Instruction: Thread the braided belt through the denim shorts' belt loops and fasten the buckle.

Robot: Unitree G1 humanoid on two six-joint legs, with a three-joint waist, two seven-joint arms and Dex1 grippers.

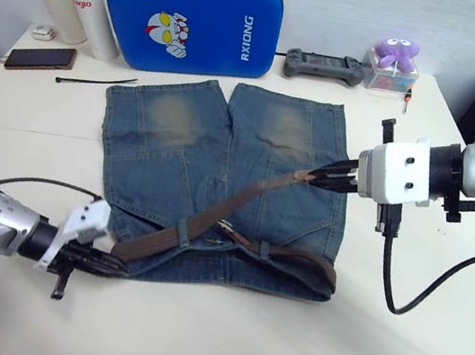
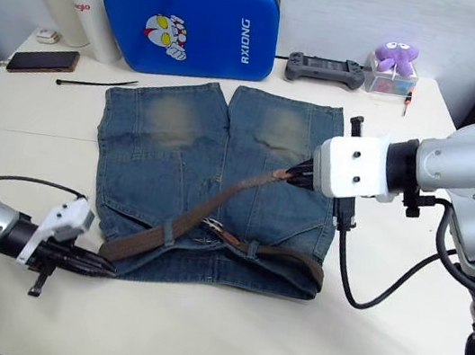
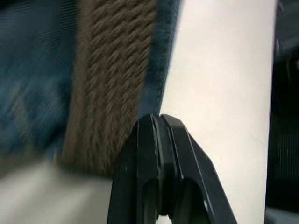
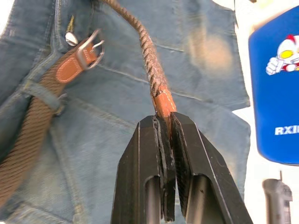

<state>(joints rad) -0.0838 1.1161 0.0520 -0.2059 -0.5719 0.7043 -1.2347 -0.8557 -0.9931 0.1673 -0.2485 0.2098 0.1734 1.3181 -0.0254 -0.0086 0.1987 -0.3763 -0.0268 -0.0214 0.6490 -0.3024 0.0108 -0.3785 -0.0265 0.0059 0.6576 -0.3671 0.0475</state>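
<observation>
My right end effector (image 4: 164, 122) is clamped on the tan leather tip of the limp brown braided belt (image 1: 242, 204), which lies across the faded blue denim shorts (image 1: 176, 163) on the surface, while my left end effector (image 1: 105, 262), fingers together, sits beside the belt, so grip only the stiffer tip.

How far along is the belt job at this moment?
Mostly threaded: the belt runs under loops along the shorts' waistband. In hand: the right gripper is shut on the belt's leather tip, lifted over a leg, while the left gripper sits at the waistband's edge. Left: the buckle lies open, the tip not yet through it.
</observation>
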